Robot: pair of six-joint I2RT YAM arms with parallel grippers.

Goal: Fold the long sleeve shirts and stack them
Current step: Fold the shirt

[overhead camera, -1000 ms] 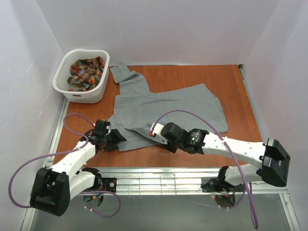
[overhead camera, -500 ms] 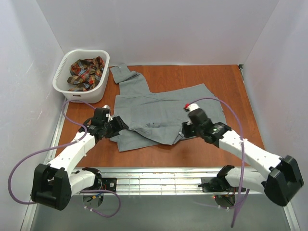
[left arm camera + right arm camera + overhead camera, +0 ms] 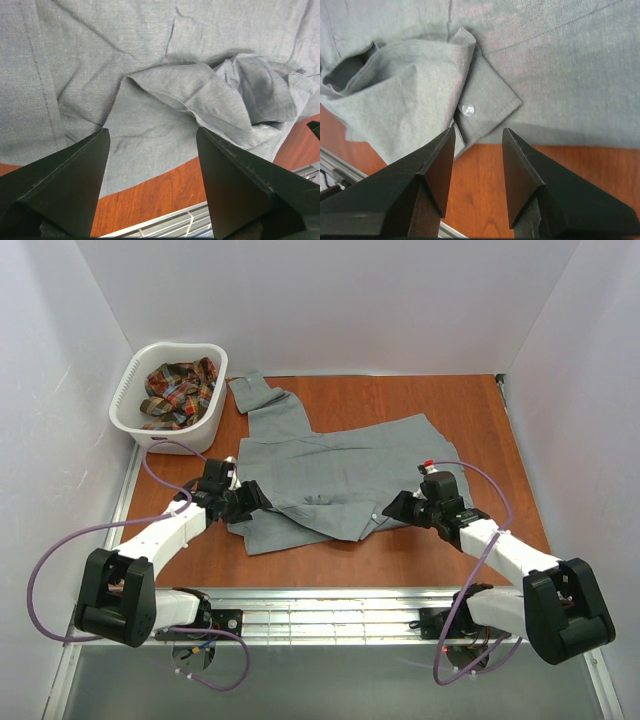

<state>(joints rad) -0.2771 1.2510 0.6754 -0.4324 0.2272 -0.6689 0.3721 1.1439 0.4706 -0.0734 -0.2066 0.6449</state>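
Observation:
The grey shirt [image 3: 345,465] lies spread on the wooden table [image 3: 400,400], one sleeve reaching toward the back left. Another sleeve is folded across its front edge, and its buttoned cuff [image 3: 470,107] lies at the front right. My left gripper [image 3: 256,500] is open and empty over the shirt's front left edge, above a rumpled fold [image 3: 210,95]. My right gripper [image 3: 396,510] is open and empty just in front of the cuff [image 3: 375,520], above bare wood. The plaid shirt [image 3: 178,390] lies crumpled in the basket.
The white laundry basket [image 3: 170,442] stands at the back left corner. A metal rail [image 3: 330,605] runs along the table's near edge. White walls close in the left, back and right sides.
My right gripper has moved right along the shirt's front edge, and the sleeve cuff now lies further right. My left gripper has moved a little further in over the shirt's left corner.

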